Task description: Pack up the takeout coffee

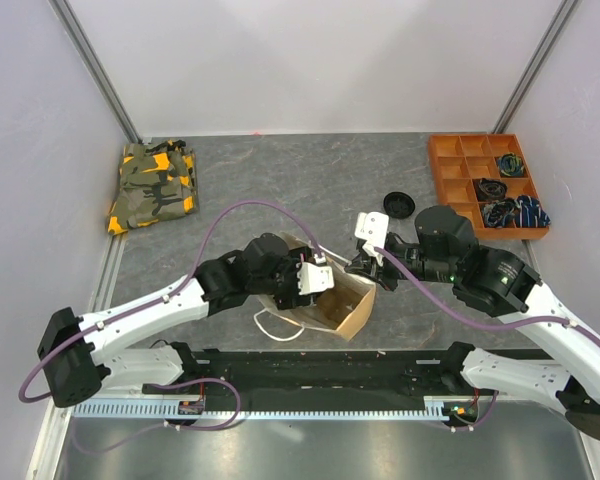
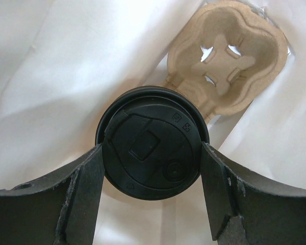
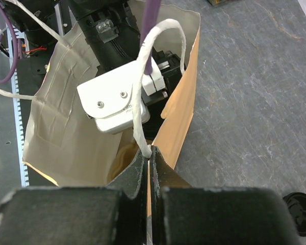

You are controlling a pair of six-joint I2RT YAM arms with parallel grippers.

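The takeout coffee shows in the left wrist view as a round black lid (image 2: pixel 152 143); the kraft cup body is hidden under it. My left gripper (image 2: pixel 152 149) is shut on it, one finger against each side, inside the brown paper bag (image 1: pixel 348 312). The tan pulp carrier (image 2: pixel 229 56) lies in the bag just beyond the cup. In the top view my left gripper (image 1: pixel 315 280) reaches into the bag's mouth. My right gripper (image 3: pixel 149 153) is shut on the bag's rim (image 3: pixel 181 109) at the foot of a white handle (image 3: pixel 143 87); it also shows in the top view (image 1: pixel 365 266).
A loose black lid (image 1: pixel 398 203) lies on the grey table behind the bag, also in the right wrist view (image 3: pixel 301 209). An orange compartment tray (image 1: pixel 458 170) stands at the back right. A camouflage cloth (image 1: pixel 152 185) lies at the back left.
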